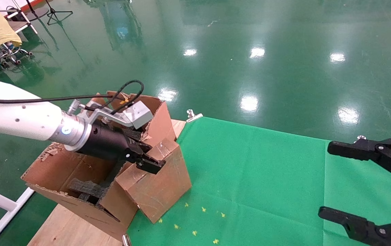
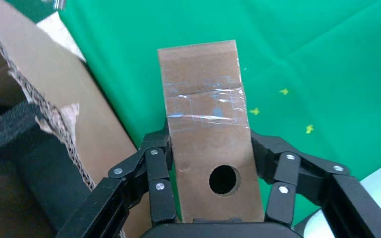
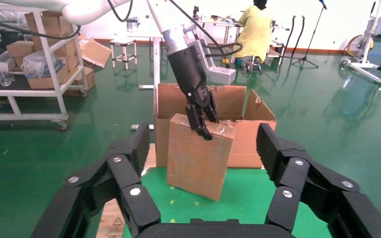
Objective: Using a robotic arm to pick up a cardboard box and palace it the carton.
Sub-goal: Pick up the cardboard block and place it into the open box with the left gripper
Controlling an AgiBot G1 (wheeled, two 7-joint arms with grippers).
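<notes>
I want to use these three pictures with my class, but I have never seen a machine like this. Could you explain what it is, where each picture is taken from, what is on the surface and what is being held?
This is a robot with two arms, each ending in a black two-fingered claw. The wide picture comes from a camera on its head; the other two come from cameras on its wrists, looking out past each claw. The left claw is shut on a small taped cardboard box, tilted, with its lower corner on the green cloth. Right beside it stands a big torn carton with black foam inside. The right claw waits open at the side, holding nothing. Small yellow specks dot the cloth.
</notes>
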